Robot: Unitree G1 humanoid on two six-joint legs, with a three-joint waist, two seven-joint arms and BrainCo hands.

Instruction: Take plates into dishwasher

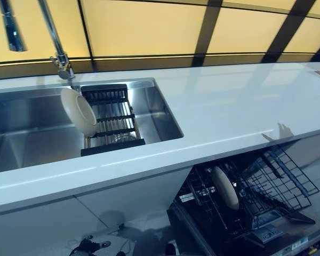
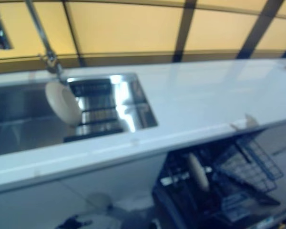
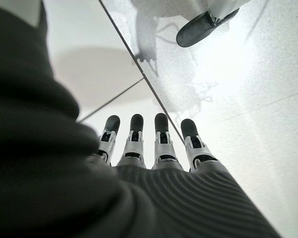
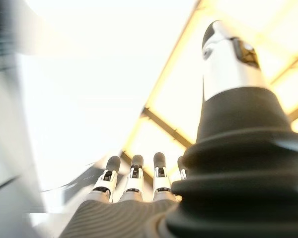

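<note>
Head views: one plate [image 1: 79, 111] stands on edge in the sink [image 1: 21, 133], leaning against the black drying rack [image 1: 113, 118], just below the tap [image 1: 57, 50]. A second plate [image 1: 225, 187] stands upright in the dishwasher's lower rack [image 1: 256, 192], pulled out under the white desk [image 1: 229, 106]. My left hand shows at the bottom of the head views; only the right wrist view has my right hand. Left wrist view: my left hand [image 3: 159, 144] has fingers straight, holding nothing, pointed at pale floor or cabinet panels with a seam line; can't tell which. Right wrist view: my right hand [image 4: 134, 183] also has fingers extended and empty, thumb [image 4: 228, 59] sticking up, yellow wall panels [image 4: 188, 99] behind. The rest of that view is washed out, so I can't make out what's near it. The right eye view is too blurred for rack detail.
</note>
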